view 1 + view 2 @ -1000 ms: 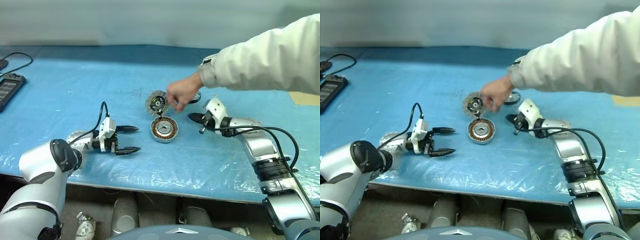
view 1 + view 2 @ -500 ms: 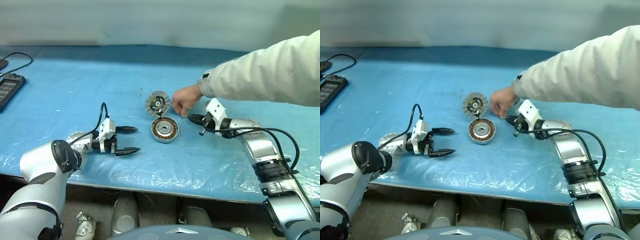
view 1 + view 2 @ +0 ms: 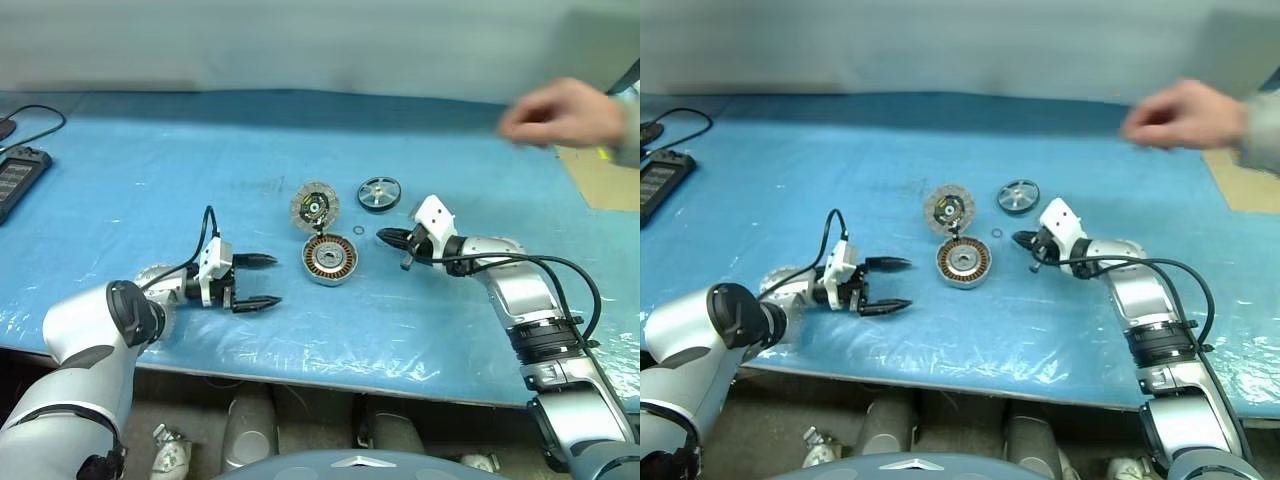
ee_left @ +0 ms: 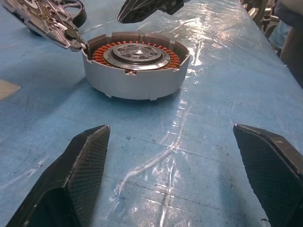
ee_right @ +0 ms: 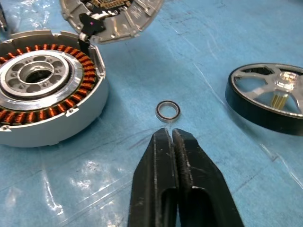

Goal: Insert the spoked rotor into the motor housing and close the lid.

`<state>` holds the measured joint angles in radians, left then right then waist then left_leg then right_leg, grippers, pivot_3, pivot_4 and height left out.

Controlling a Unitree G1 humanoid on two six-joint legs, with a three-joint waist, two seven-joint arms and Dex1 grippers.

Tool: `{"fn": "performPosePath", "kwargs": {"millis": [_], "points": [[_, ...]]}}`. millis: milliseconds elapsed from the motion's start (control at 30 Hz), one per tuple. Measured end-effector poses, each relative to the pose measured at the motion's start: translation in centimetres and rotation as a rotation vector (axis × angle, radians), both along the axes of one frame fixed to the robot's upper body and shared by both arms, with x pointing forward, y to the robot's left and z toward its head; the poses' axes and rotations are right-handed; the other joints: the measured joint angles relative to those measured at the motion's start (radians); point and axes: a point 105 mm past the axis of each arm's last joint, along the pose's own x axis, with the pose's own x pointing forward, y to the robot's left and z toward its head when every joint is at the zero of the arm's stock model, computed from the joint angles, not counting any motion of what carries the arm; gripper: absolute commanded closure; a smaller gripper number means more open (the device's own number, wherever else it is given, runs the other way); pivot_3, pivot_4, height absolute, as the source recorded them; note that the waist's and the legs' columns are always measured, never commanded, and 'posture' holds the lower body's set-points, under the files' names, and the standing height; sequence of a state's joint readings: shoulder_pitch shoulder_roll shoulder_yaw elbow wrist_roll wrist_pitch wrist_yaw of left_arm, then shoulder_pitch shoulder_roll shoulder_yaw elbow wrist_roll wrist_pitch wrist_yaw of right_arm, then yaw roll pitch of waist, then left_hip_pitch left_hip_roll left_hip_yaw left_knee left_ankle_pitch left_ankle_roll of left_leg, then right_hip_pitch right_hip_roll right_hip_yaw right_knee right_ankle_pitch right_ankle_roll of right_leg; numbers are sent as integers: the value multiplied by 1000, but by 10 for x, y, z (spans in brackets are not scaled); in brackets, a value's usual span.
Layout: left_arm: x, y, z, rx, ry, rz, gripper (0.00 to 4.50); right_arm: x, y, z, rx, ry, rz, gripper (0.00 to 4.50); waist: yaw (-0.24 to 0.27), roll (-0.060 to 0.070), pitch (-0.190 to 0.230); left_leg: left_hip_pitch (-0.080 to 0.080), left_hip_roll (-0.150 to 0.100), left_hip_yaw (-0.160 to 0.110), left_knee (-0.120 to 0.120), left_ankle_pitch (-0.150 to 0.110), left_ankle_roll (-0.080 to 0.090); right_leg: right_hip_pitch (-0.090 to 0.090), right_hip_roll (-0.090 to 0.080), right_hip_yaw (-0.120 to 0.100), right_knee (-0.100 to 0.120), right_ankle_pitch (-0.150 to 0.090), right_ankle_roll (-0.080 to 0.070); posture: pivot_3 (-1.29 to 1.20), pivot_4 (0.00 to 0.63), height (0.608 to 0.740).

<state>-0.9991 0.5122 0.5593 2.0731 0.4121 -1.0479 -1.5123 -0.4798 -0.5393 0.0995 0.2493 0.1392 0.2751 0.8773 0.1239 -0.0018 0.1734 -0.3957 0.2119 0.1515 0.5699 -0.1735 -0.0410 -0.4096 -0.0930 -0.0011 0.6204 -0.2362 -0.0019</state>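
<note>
Blue plastic sheeting covers the table [image 3: 120, 180], whose near edge runs below both arms. A person's hand [image 3: 555, 112] hangs blurred above the far right of the table, its sleeve cut off by the picture's edge, so what the fingers are doing cannot be made out. At the table's left edge a dark flat device [image 3: 18, 178] with a cable is only partly in view.

Near the middle of the table sits the motor housing [image 3: 329, 259], a grey metal cup standing open. Inside it a ring of copper windings surrounds a silver hub with a dark central hole; nothing else lies in it. The lid [image 3: 314, 205] stands tilted up at the housing's far edge, joined to it there, its inner face turned toward the robot; that face carries a gold-coloured circuit board. The spoked rotor [image 3: 379, 193] lies flat on the sheeting beyond and to the right of the housing, apart from it. 1 tiny thin ring [image 5: 167, 111] lies between rotor and housing, touching neither.

The left gripper [image 3: 258, 279] rests to the left of the housing with its 2 fingers spread wide, empty. The right gripper [image 5: 172, 142] points at the ring from close by, fingers pressed together on nothing.
</note>
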Motion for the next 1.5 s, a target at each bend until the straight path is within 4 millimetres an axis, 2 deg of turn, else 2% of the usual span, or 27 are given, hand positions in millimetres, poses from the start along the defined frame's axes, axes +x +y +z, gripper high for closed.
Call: {"fn": "performPosePath", "kwargs": {"millis": [100,300,467,700,1000,1100,1167,1200,1367,1500], "points": [[0,0,0,0,1,1,98,6,4,-2,23,-10,-2,2581,-1,0,0,0,0,0,0,0,0,0,0,0,0,0,0,0,150,740],[0,0,-1,2,1,2,98,19,18,-1,46,-35,12,2581,-1,0,0,0,0,0,0,0,0,-1,0,0,0,0,0,0,150,740],[0,1,-1,3,0,8,98,23,26,-10,53,-18,22,2581,-1,0,0,-1,0,1,0,0,0,-1,0,0,0,0,-1,0,150,740],[-1,2,-3,5,0,13,98,24,29,-23,62,17,19,2581,-2,0,0,-2,1,1,0,0,0,-2,0,0,1,-1,-1,0,150,740],[-3,3,-6,5,8,16,98,30,31,-24,60,1,12,2581,-3,0,0,-2,1,1,1,0,1,-3,0,0,2,-1,-2,0,150,740],[-3,3,-6,5,7,16,98,31,31,-25,60,-1,10,3072,-3,0,0,-2,1,1,1,-1,1,-3,0,0,2,-1,-2,0,150,740],[-3,3,-5,5,6,17,98,31,31,-25,61,-1,10,3761,-3,0,0,-2,1,1,1,-1,1,-3,0,0,2,-1,-2,0,150,740],[-3,3,-5,5,5,17,98,31,31,-25,61,-2,12,3922,-3,0,0,-2,1,1,1,-1,1,-3,0,0,2,-1,-2,0,150,740],[-3,3,-6,5,4,16,98,30,30,-24,56,-7,11,3924,-2,0,0,-2,1,1,1,-1,2,-3,0,0,2,-1,-2,0,150,740],[-4,3,-6,5,6,10,98,25,19,-19,50,-10,4,3924,1,0,0,-3,1,1,1,0,2,-4,0,0,2,-1,-2,0,150,740]]}}
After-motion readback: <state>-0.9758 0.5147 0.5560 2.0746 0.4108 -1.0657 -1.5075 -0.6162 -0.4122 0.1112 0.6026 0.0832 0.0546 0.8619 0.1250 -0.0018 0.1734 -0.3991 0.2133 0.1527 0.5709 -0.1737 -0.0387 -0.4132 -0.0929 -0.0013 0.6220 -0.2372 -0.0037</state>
